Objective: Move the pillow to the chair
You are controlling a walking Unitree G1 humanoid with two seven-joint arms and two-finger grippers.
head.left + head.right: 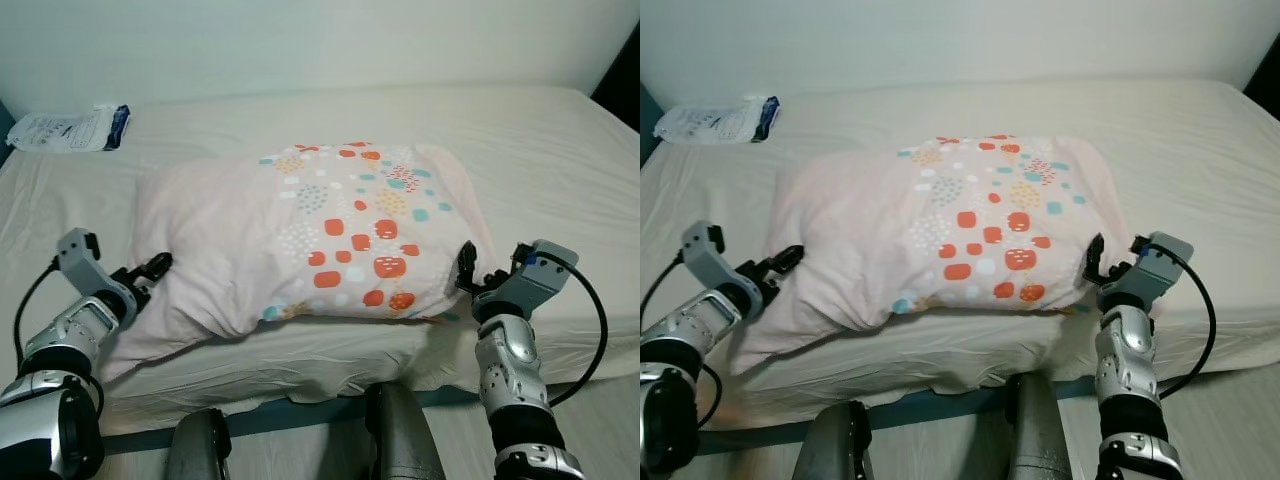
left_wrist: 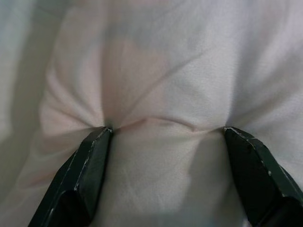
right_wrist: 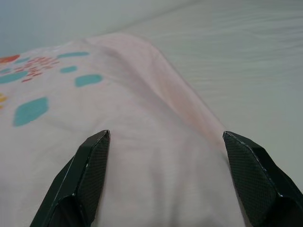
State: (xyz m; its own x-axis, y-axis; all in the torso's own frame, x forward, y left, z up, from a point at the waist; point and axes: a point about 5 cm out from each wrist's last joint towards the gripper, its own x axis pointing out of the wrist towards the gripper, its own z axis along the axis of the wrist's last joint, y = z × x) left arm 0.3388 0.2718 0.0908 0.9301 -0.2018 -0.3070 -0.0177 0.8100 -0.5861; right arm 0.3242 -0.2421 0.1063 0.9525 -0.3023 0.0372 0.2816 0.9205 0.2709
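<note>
one pillow (image 1: 310,235), one bed (image 1: 540,140), one plastic packet (image 1: 70,128), two pincers, left pincer (image 1: 155,266), right pincer (image 1: 468,268)

You see a bed (image 1: 560,150) under a cream sheet (lightly creased), a plastic packet (image 1: 70,128) lying near its far left corner, and a pale wall (image 1: 300,40) behind.

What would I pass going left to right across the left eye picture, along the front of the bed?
Left gripper → pink patterned pillow → right gripper, both grippers open and pressed against the pillow's ends.
</note>
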